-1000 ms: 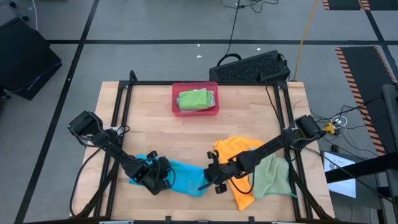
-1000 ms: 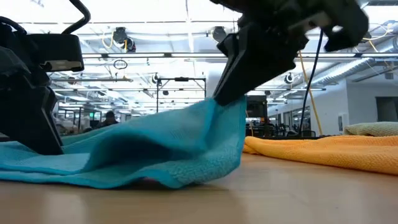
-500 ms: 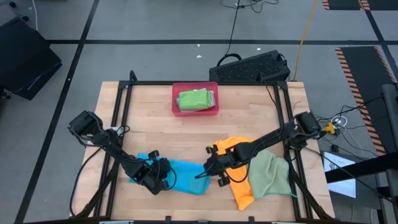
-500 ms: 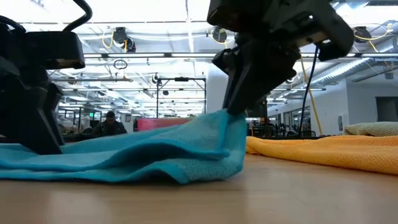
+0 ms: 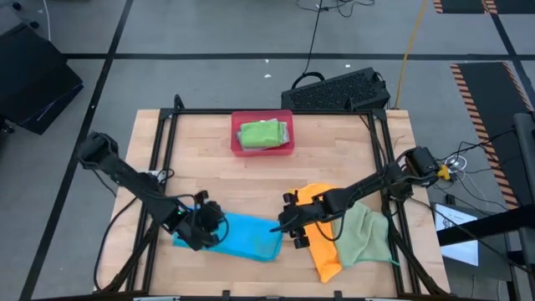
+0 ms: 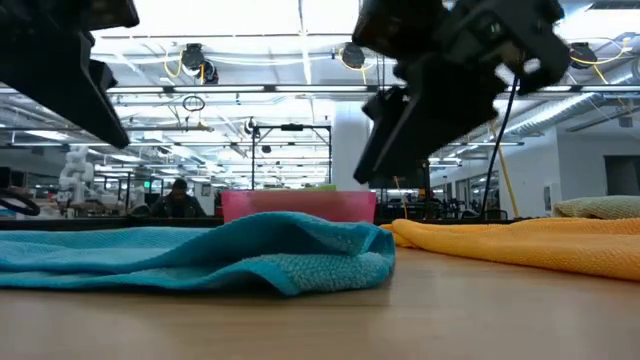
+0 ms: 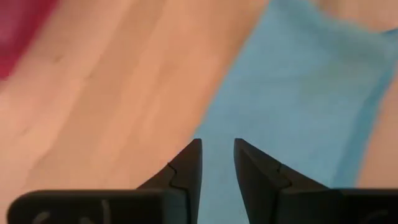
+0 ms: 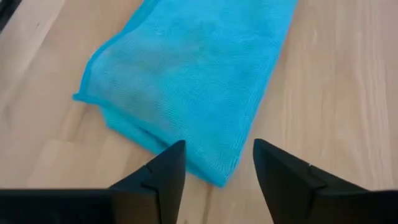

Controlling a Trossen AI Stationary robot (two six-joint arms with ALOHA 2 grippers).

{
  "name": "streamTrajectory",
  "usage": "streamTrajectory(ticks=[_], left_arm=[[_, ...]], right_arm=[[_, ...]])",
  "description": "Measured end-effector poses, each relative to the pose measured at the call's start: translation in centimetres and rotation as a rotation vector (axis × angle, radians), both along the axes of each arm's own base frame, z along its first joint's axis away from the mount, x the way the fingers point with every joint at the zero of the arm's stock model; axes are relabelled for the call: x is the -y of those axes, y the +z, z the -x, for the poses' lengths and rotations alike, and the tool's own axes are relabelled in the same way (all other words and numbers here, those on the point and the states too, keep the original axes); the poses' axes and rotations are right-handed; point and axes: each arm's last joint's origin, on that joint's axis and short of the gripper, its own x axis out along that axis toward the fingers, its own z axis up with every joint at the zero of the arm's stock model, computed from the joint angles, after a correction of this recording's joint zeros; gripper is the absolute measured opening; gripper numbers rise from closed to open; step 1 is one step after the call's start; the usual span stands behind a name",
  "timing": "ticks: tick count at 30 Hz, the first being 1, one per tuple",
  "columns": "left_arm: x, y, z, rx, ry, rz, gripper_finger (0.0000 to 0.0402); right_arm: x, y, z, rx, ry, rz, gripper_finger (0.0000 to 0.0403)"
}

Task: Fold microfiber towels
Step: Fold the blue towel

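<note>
A bright blue towel [image 5: 247, 237] lies folded flat on the table near its front edge, thick fold to the right [image 6: 330, 268]. My left gripper [image 5: 209, 227] hangs above its left end, fingers a little apart with nothing between them [image 7: 217, 163]; only the towel [image 7: 298, 99] shows beyond. My right gripper [image 5: 284, 228] hovers open over the towel's right end [image 8: 186, 81], touching nothing [image 8: 217, 171]. An orange towel [image 5: 322, 247] and a light green one [image 5: 364, 234] lie crumpled at the right.
A pink-red tray [image 5: 236, 144] at the table's far middle holds a folded green towel [image 5: 262, 134]. A black frame [image 5: 163, 150] runs round the table. A black case sits beyond the far edge. Bare wood lies between the tray and the towels.
My right gripper has opened and let go of the blue towel's right end, which has dropped from its raised peak onto the table. My left gripper has risen off the towel's left end. The towel now lies flat and low.
</note>
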Motion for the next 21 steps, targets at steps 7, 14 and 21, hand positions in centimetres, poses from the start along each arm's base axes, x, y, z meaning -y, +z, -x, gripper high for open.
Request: streamTrajectory(ticks=[7, 14, 21], left_arm=[[-3.5, 0.5, 3.0, -0.364, 0.13, 0.056, 0.0155], [-5.5, 0.8, 4.2, -0.611, 0.086, 0.093, 0.0263], [-7.3, 0.6, 3.1, -0.677, 0.026, 0.18, 0.026]], right_arm=[[0.2, -2.1, 1.0, 0.093, 0.007, -0.029, 0.0172], [0.2, -1.9, 0.8, 0.147, 0.045, -0.008, 0.0169], [0.0, -1.5, 0.5, 0.21, 0.133, -0.005, 0.0169]])
